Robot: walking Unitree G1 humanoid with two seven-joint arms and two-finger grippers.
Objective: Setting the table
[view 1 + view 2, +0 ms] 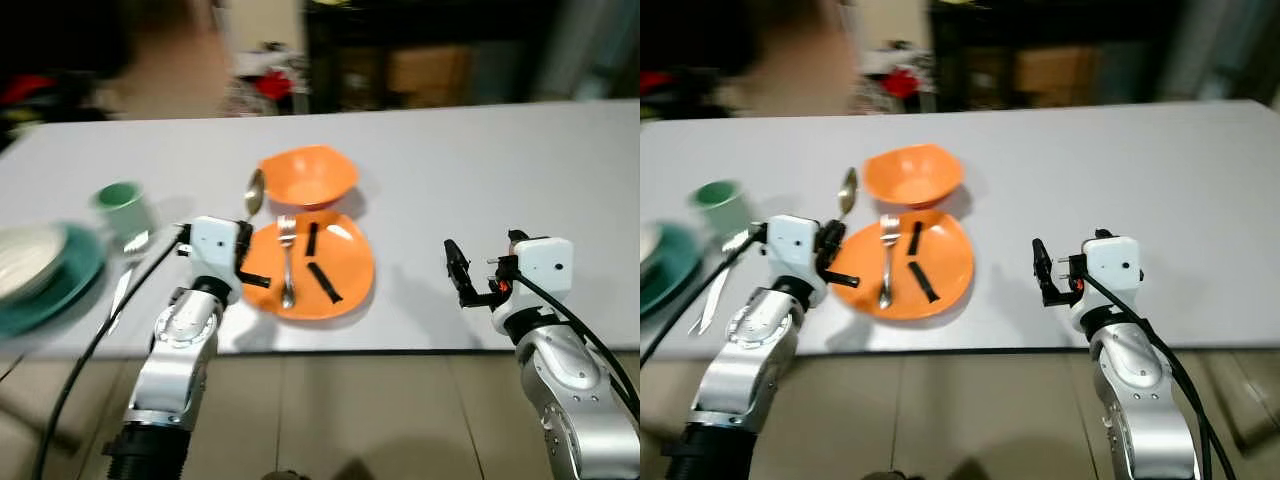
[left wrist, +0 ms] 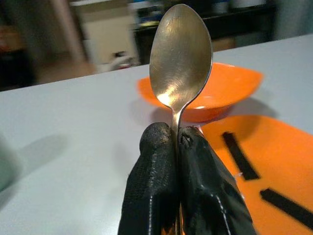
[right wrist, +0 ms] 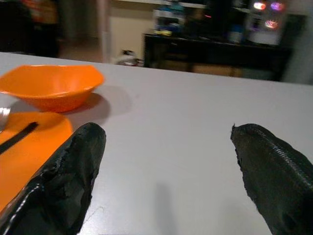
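Left claw (image 2: 178, 147) pinches a spoon (image 2: 180, 58) by the handle, bowl end up, held above the table (image 1: 480, 160) at the 9 o'clock edge of the orange plate (image 1: 345, 285). A fork (image 1: 287, 262) lies on the plate with two black strips (image 1: 322, 280); an orange bowl (image 1: 308, 176) sits just beyond, at the plate's 12 o'clock. Right claw (image 3: 166, 171) is spread wide and empty, hovering over bare table at the plate's 3 o'clock. Green cup (image 1: 122, 208) and a teal plate (image 1: 60, 280) with a white bowl (image 1: 25, 258) on it are further out at 9 o'clock. The step looks like laying the spoon beside the plate: tip it flat, lower until the handle touches the table, keep clear of the plate rim and bowl, then release. Views are a bit blurred, so exact gaps are unclear.
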